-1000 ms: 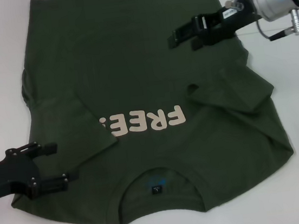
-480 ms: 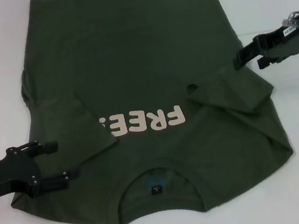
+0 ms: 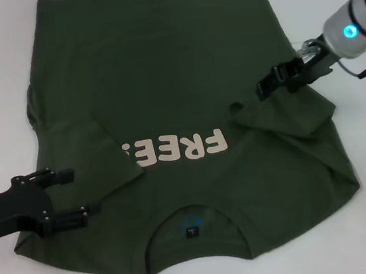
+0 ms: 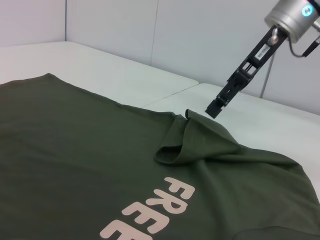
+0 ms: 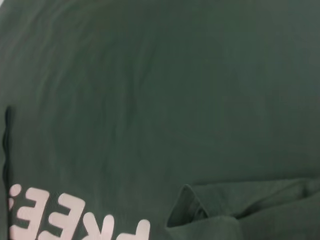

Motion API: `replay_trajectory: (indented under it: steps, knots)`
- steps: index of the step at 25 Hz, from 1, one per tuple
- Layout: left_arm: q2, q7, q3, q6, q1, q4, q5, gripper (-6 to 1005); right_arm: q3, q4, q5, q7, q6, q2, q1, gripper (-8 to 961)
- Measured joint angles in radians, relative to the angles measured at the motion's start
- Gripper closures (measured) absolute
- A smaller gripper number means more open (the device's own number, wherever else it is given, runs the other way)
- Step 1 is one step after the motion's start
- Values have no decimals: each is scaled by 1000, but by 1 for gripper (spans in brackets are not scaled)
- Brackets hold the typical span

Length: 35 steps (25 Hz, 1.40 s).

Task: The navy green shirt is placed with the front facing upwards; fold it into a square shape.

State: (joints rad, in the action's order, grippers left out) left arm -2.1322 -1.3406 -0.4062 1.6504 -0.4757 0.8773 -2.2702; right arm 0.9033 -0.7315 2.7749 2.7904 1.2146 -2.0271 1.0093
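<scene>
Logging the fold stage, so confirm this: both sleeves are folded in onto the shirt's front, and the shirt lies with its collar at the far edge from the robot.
One detail is wrong. The head view shows the collar at the near edge of the shirt, closest to the robot, with the hem at the far edge. Both sleeves, the left sleeve and the right sleeve, are indeed folded in onto the front.

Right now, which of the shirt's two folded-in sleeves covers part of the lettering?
The sleeve on the robot's left: its tip hides the end of the FREE! lettering. The other sleeve, below the right gripper, stops short of it.
</scene>
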Motion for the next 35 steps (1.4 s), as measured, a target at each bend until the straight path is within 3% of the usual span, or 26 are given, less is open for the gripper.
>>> replay_trajectory:
  steps: [6, 18, 35]
  knots:
    - [0, 4, 2, 0, 0, 0, 0, 115, 25, 4, 42, 5, -54, -25, 13, 219]
    - [-2, 6, 6, 0, 1, 0, 0, 115, 136, 45, 51, 13, -162, -42, 1, 219]
    - [-3, 6, 6, -7, 2, -13, 0, 116, 144, 71, 140, 12, -205, -58, 6, 248]
